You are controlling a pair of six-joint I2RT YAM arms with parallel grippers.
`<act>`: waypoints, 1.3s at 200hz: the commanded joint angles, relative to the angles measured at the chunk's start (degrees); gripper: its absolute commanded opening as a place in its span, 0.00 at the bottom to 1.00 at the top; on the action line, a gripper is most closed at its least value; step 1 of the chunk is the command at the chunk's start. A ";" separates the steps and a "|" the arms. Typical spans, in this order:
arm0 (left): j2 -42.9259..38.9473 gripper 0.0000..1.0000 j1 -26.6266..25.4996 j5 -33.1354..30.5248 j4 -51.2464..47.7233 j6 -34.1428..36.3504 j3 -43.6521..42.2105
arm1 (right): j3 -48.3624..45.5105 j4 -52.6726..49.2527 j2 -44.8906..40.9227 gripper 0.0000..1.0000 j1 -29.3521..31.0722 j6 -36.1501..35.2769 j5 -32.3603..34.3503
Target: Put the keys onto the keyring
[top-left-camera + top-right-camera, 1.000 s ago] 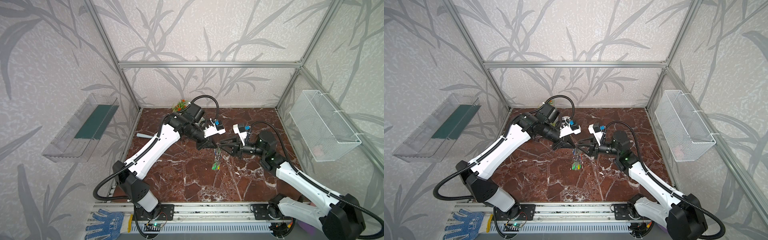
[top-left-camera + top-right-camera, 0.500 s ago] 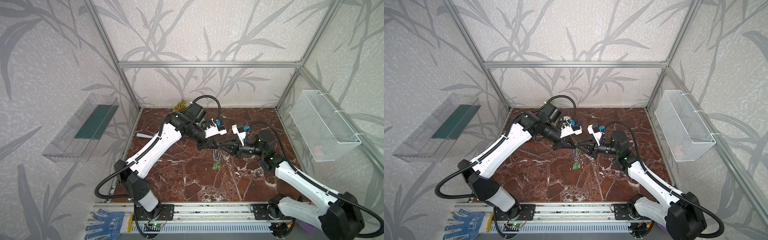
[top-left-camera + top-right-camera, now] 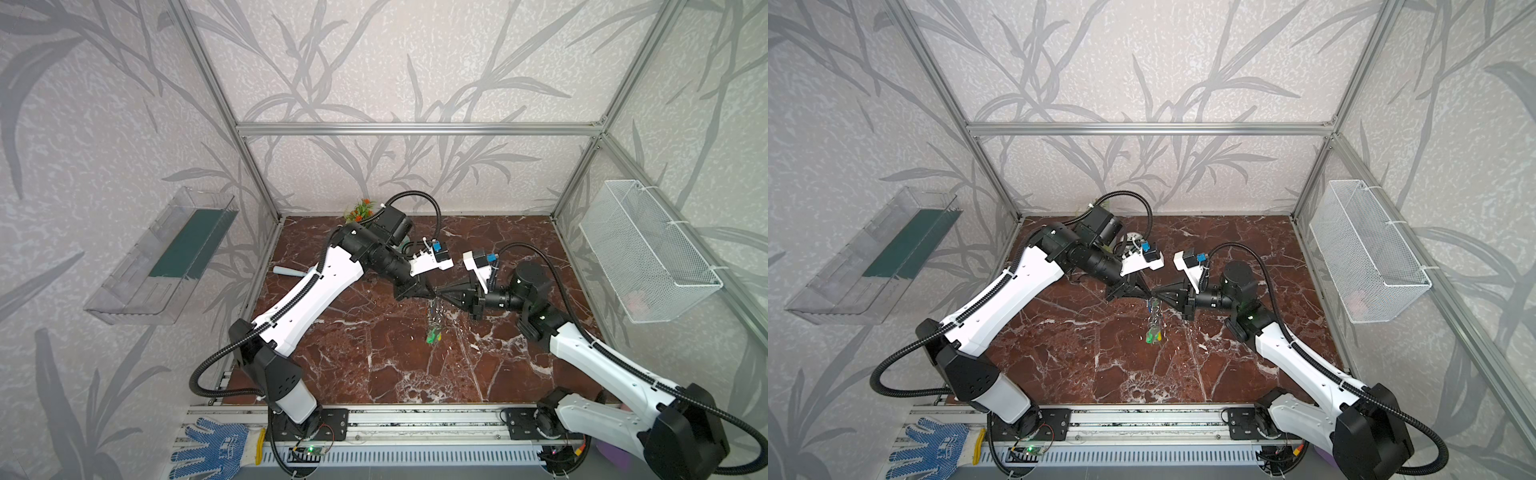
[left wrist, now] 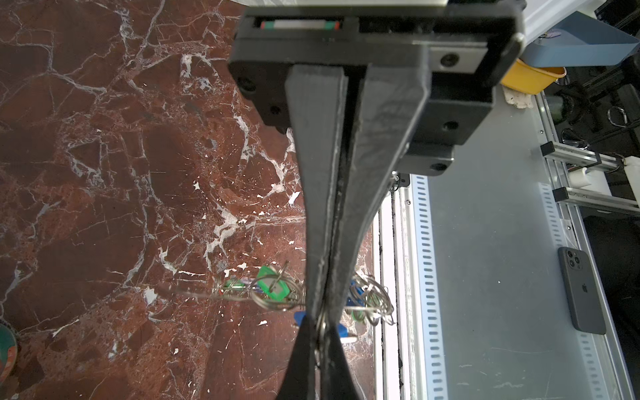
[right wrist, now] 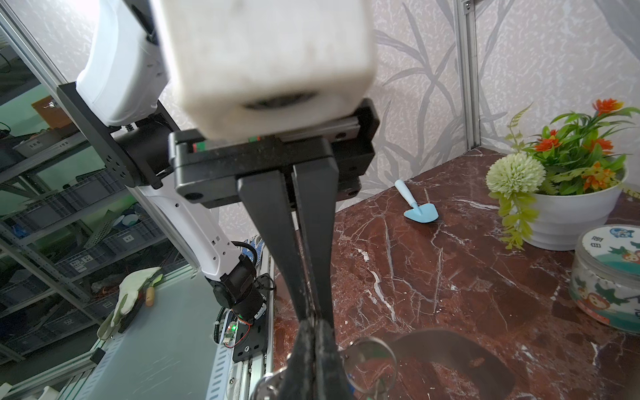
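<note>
Both grippers meet tip to tip above the middle of the marble table [image 3: 374,365]. My left gripper [image 3: 431,293] [image 3: 1149,292] [image 4: 323,320] is shut on a thin metal edge at the top of the hanging bunch. The keyring [image 3: 434,311] [image 3: 1153,311] dangles below the tips and shows edge-on in the left wrist view [image 4: 207,295]. A green key [image 3: 434,336] [image 4: 272,288] hangs on it, and a blue key [image 4: 341,329] shows behind the fingers. My right gripper [image 3: 441,293] [image 3: 1159,293] [image 5: 313,325] is shut at the same spot, beside a split ring [image 5: 370,360].
A flower pot [image 5: 571,207], a blue toy trowel [image 5: 420,211] and a round jar [image 5: 606,273] stand at the back left. A wire basket [image 3: 648,253] hangs on the right wall, a clear tray [image 3: 166,253] on the left wall. A blue glove [image 3: 216,449] lies by the front rail.
My right gripper, open a second ago, has closed at the tips of the left gripper. Both arms have stayed almost in place; the bunch still hangs from the left gripper.
</note>
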 commanded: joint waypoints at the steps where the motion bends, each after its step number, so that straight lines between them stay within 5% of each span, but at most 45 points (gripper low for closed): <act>1: -0.37 0.00 -0.21 1.11 0.73 0.84 2.49 | -0.33 1.29 -0.60 0.00 0.31 0.57 0.17; 50: -2.25 0.00 0.60 1.11 4.55 -2.23 -0.29 | -0.83 1.62 -1.56 0.00 0.27 0.91 2.28; 104: -14.74 0.20 5.92 2.32 26.19 -16.46 -17.67 | -2.09 12.92 0.25 0.00 0.33 9.39 2.11; 170: -28.98 0.48 8.40 1.17 55.57 -30.35 -42.85 | -0.58 11.91 0.28 0.00 0.40 10.09 1.14; 260: -24.72 0.35 5.87 10.06 66.46 -36.93 -45.78 | -0.59 13.50 0.98 0.00 0.37 11.41 0.75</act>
